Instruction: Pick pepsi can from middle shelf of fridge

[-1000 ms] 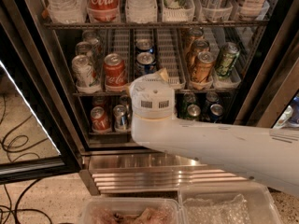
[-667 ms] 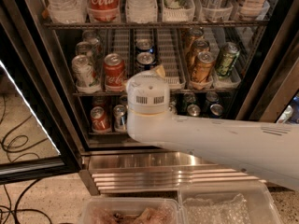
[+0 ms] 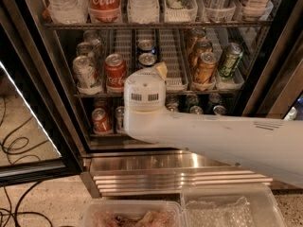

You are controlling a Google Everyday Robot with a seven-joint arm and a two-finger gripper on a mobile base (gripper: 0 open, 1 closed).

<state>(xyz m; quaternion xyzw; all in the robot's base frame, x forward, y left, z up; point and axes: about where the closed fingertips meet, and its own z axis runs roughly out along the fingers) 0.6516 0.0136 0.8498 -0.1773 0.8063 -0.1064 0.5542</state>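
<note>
pepsi can [image 3: 147, 59] sits in the centre lane of the middle shelf [image 3: 177, 83], just behind the gripper [image 3: 152, 74] (open or closed, can't tell, wrist blocks it), likely full so hefty, thin-walled, maybe slick: grab mid-body across the sides, moderate squeeze.

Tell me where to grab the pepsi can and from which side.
Grip the pepsi can across its side wall, from the open front: it stands upright in a narrow middle shelf lane, another can behind. The end effector hangs right before it.
</note>
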